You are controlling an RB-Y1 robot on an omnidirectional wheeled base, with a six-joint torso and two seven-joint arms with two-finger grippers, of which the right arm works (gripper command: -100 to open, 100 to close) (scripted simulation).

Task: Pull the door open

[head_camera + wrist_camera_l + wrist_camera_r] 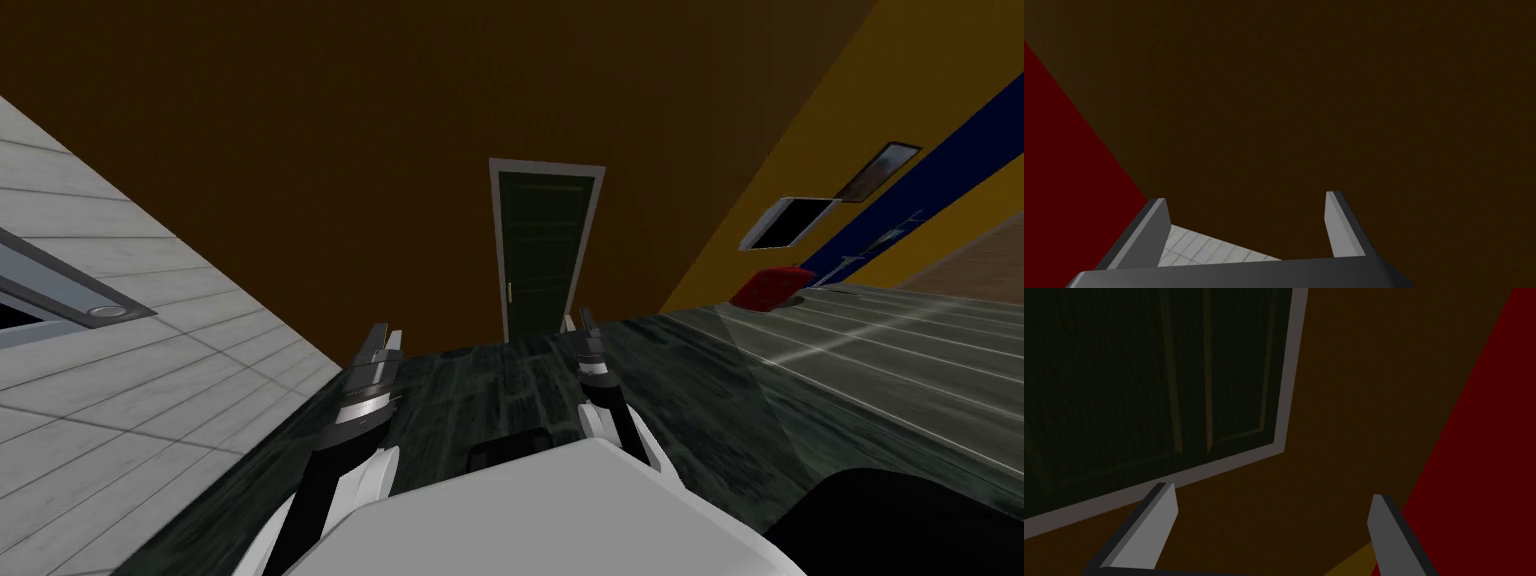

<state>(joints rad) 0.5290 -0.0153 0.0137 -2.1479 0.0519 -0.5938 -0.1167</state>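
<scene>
Red object (pixel 768 288) beside yellow wall (pixel 800 130); dark glossy floor (pixel 800 390)

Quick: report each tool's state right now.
Left tool: open, holding nothing.
Right tool: open, holding nothing, not touching the door.

Ahead of us a dim brown wall (pixel 300 150) meets a yellow wall (pixel 800 130) on our right, hung with two framed pictures (pixel 790 222). We see a dark, glossy floor (pixel 760 400), a red object (pixel 768 287) at the yellow wall's foot and white tiles (pixel 130 340) on our left.
</scene>
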